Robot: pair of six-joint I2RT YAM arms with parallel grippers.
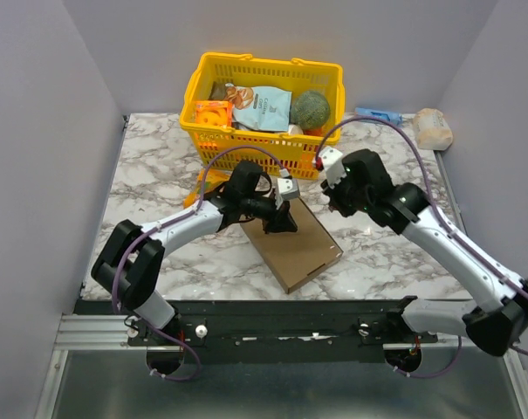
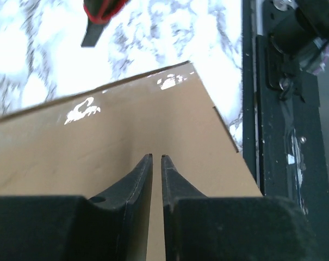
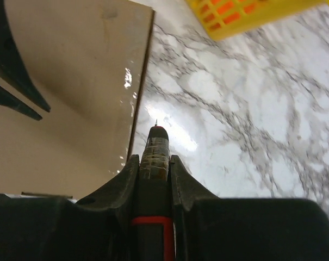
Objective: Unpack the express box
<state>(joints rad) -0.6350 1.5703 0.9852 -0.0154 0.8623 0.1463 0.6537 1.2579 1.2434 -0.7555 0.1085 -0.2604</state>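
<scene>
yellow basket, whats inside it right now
In the yellow basket: a blue-and-white snack bag, a round green thing, an orange item and a brown piece at the back. Whatever lies under the bag is covered.

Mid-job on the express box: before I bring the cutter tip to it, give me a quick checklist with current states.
1. Cutter gripped in right gripper: ok, clamped, tip pointing forward.
2. Express box lid shut: ok, flap lies flat, nothing unpacked.
3. Left gripper steadying the box: cannot tell; nearly shut over the lid, contact unclear.
4. Cutter tip on the box edge: not ok, it sits beside the box over the marble table.
5. Yellow basket clear of the box: ok, apart behind it.
</scene>
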